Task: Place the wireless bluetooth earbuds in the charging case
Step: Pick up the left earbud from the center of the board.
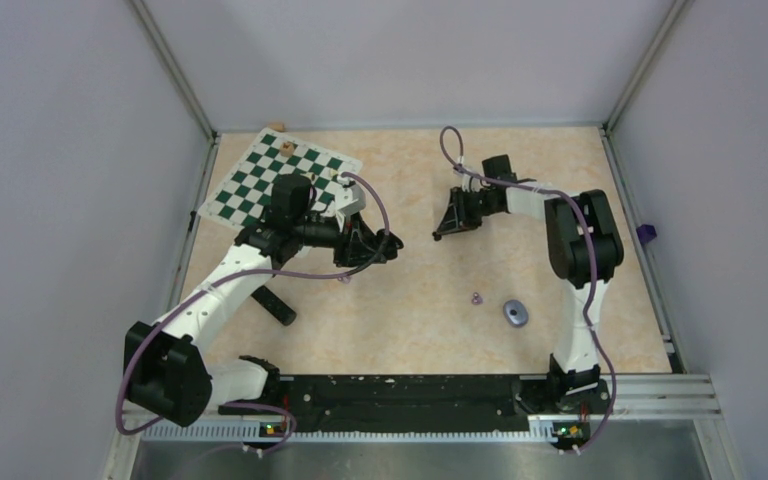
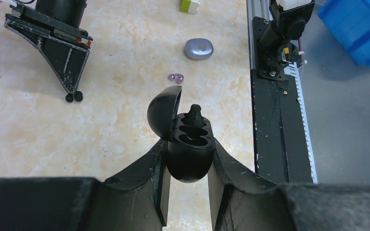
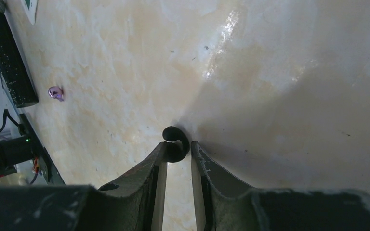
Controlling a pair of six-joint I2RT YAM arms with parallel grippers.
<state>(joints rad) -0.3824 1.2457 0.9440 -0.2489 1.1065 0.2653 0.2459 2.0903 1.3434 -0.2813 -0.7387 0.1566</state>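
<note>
My left gripper [image 2: 191,154] is shut on the black charging case [image 2: 190,156], which it holds off the table with its lid [image 2: 164,110] swung open. A black piece [image 2: 194,112] sticks up from the far socket; the near sockets look bare. In the top view that left gripper [image 1: 372,245] is left of centre. My right gripper [image 3: 178,150] is down at the table with its tips shut on a black earbud [image 3: 176,143]. Seen from the left wrist, the bud [image 2: 73,96] is under the tip. Pale purple earbuds [image 2: 176,77] lie loose on the table.
A grey-purple oval case [image 1: 516,312] lies shut near the purple earbuds [image 1: 476,298]. A green-and-white chessboard [image 1: 280,180] with small pieces covers the back left. A black cylinder [image 1: 278,305] lies left of centre. A blue bin [image 2: 361,29] stands beyond the base rail [image 2: 274,120].
</note>
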